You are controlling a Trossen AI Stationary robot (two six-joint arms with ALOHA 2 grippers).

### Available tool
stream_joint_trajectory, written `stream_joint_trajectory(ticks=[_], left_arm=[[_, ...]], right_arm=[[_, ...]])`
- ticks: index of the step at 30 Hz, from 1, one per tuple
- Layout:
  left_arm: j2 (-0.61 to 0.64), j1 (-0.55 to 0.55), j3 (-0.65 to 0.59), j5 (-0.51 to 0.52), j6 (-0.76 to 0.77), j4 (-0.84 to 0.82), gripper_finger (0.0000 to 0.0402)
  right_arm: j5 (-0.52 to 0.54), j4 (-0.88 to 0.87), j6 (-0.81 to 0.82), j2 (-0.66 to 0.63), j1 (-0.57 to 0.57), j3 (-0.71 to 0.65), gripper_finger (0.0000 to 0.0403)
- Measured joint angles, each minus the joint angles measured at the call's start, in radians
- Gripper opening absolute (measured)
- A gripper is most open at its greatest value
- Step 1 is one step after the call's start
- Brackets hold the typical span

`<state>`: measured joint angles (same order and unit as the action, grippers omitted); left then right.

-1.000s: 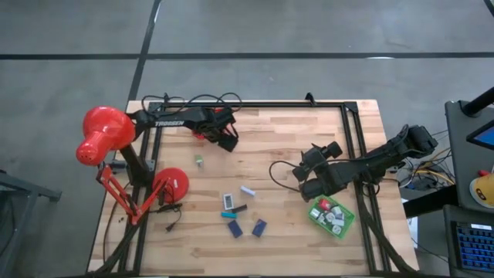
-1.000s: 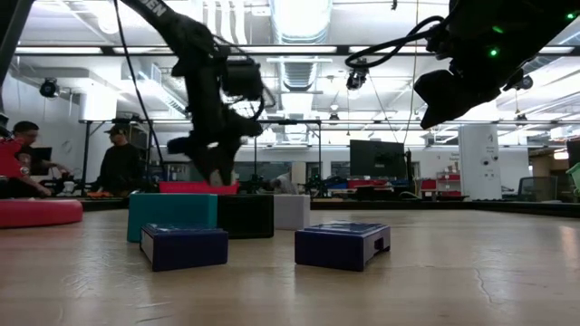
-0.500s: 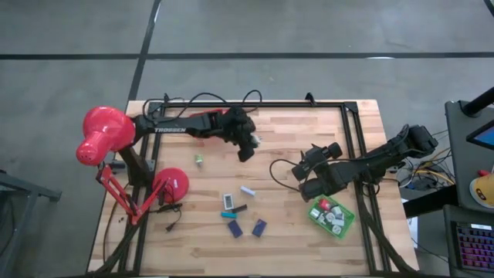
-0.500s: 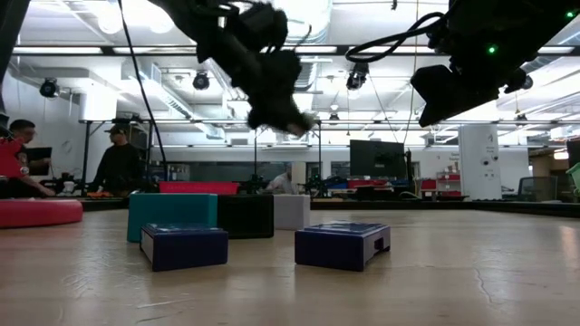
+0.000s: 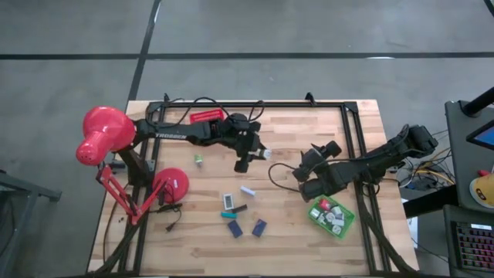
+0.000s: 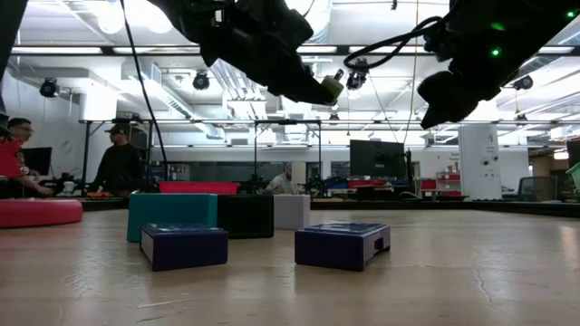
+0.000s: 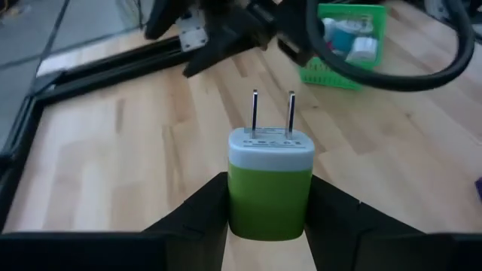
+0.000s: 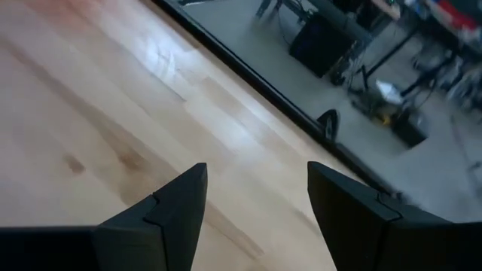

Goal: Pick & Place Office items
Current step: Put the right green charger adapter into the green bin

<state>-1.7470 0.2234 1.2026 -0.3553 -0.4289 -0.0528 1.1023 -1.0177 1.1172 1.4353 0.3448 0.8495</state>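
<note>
From above, the left gripper [image 5: 248, 158] hangs over the middle of the table [image 5: 309, 127], clenched on a small green and white plug adapter [image 5: 260, 154]. The green basket [image 5: 333, 217], already holding a few white and red pieces, lies toward the table's right front corner, so the adapter has to travel right and forward to reach it. The right gripper [image 5: 309, 179] waits just beside the basket on its inner side, far nearer to it than the left one, fingers apart and holding nothing. More office items [image 5: 241, 210], navy, teal and white blocks, lie well left of the basket near the front edge, and 1 tiny piece [image 5: 198, 161] sits alone farther left. White lettering on the left arm seems to read TROSSEN. At table height, the adapter [image 6: 332, 87] rides high above the wood, well clear of the 2 navy blocks [image 6: 343, 244] and the teal block [image 6: 171, 215] below. In the left wrist view the adapter [image 7: 269, 184] sits upright between the 2 fingers [image 7: 197, 211], its 2 metal prongs pointing away toward the basket [image 7: 351, 45], with fine print on its white cap too small to read. The right wrist view shows its 2 fingers [image 8: 173, 203] spread over bare wood.
</note>
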Motion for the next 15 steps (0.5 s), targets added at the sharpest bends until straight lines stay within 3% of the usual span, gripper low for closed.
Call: stream_joint_trajectory(ticks=[5, 15], left_arm=[[0.000, 0.002, -0.002, -0.005, -0.099, 0.005, 0.0145], [0.000, 0.003, -0.015, -0.014, -0.123, 0.016, 0.0145]], right_arm=[[0.005, 0.005, -0.129, 0.006, 0.017, -0.010, 0.0224], [0.053, 0.085, -0.256, 0.001, 0.074, 0.002, 0.0224]])
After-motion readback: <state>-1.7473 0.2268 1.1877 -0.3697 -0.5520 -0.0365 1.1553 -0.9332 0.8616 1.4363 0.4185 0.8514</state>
